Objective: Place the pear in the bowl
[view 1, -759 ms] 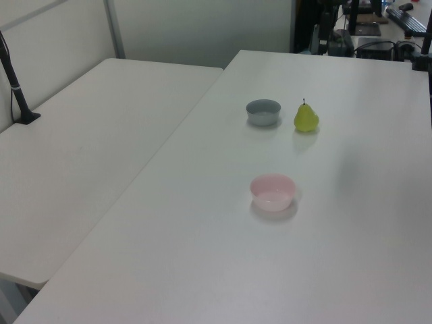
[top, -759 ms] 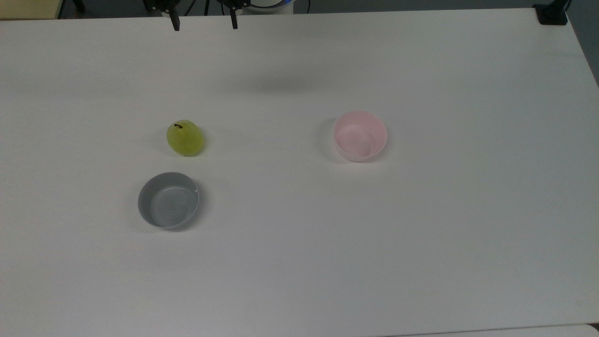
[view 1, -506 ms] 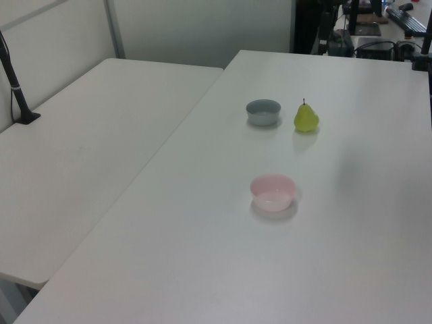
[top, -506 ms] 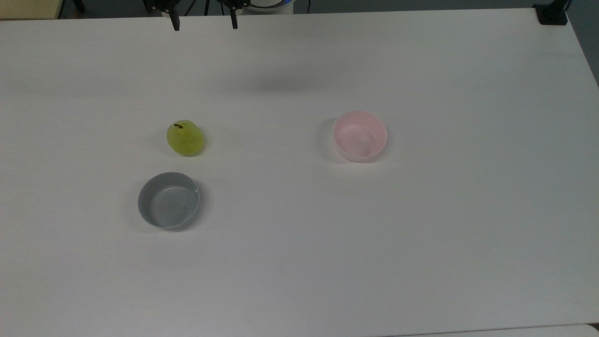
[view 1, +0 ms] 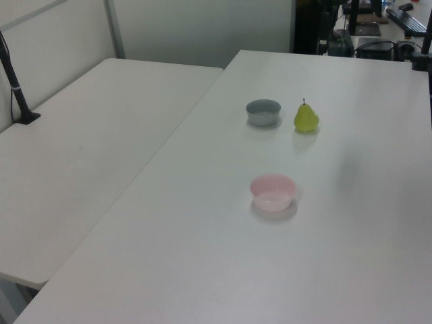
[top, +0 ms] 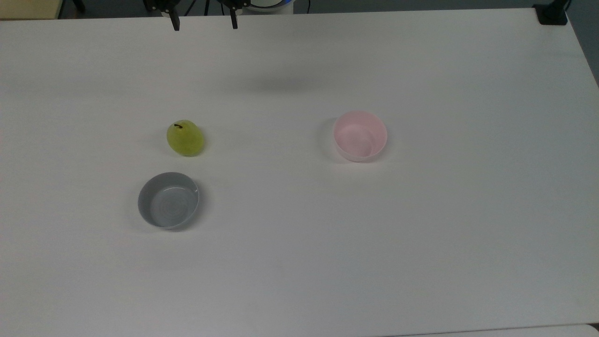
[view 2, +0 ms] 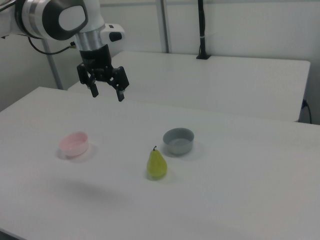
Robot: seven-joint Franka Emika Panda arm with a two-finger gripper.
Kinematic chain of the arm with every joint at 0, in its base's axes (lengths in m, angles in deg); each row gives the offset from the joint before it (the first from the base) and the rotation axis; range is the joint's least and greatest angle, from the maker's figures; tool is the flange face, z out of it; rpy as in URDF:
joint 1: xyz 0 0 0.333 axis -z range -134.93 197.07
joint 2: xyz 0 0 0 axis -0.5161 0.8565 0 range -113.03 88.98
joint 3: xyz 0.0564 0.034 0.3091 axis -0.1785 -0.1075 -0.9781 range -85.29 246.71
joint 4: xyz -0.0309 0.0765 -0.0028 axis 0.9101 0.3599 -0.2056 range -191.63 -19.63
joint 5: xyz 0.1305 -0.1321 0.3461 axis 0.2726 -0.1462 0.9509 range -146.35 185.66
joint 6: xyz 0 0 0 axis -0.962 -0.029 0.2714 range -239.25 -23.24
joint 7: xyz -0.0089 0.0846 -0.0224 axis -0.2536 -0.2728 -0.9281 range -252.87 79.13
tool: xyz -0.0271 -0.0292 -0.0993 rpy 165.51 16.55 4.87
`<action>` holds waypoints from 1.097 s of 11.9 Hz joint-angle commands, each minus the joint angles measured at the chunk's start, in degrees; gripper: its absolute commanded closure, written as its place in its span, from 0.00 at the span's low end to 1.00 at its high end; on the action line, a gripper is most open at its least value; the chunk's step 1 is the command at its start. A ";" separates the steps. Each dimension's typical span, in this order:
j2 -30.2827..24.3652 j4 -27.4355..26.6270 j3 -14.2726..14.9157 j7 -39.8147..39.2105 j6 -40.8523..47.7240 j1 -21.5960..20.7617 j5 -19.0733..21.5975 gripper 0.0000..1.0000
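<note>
In the top view, the pear (top: pixel 185 138) stands on the table (top: pixel 299 262) left of centre, with the grey bowl (top: pixel 168 200) just below it. The bowl (top: pixel 360 135) sits right of centre, well apart from both. The gripper (top: pixel 204 23) hangs at the top edge, fingers spread, above and well clear of the pear.
</note>
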 commanded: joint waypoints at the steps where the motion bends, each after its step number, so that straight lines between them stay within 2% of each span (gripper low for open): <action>1: 0.24 0.48 0.62 0.42 -0.66 -0.57 0.98 0.00; 3: 0.24 0.48 0.62 -0.55 -0.57 -0.39 0.90 0.00; 4: 0.50 0.30 0.62 -3.51 -0.57 -0.30 0.81 0.00; 7: 1.91 0.30 0.79 -18.80 -0.83 1.54 0.10 0.00; 10: 4.18 -0.22 0.79 -20.07 -0.92 3.13 -5.07 0.00; 13: 9.19 -3.28 0.71 -20.25 -10.90 7.51 -4.38 0.00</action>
